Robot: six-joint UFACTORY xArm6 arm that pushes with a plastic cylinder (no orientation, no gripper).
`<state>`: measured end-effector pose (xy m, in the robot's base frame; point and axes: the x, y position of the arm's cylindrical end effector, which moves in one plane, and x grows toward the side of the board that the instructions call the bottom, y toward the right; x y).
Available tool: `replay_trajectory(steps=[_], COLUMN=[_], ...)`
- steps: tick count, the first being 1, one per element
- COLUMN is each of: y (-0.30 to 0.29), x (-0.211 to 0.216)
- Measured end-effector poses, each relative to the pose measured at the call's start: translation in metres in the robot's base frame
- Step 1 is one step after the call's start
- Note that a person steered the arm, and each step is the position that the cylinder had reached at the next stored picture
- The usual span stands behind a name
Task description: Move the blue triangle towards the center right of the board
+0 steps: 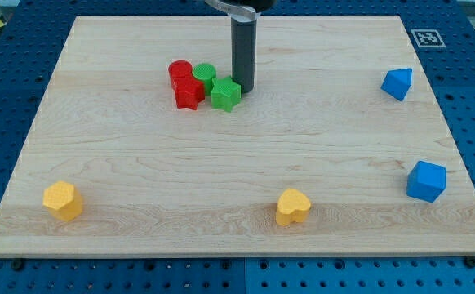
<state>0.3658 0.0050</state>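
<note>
The blue triangle (397,82) lies near the board's right edge, in the upper right part. My tip (245,87) stands at the upper middle of the board, far to the left of the blue triangle. It touches the right side of a green star-shaped block (225,95).
A red cylinder (179,71), a red star-shaped block (188,93) and a green cylinder (204,74) cluster left of my tip. A blue cube (426,180) sits at the right edge. A yellow heart (292,207) and a yellow block (62,200) lie near the bottom edge.
</note>
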Motion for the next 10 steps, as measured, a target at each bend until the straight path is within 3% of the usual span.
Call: replay_trajectory(steps=[1, 6, 8, 10], y=[0.011, 0.058, 0.141, 0.225], x=[-0.018, -0.033, -0.041, -0.018])
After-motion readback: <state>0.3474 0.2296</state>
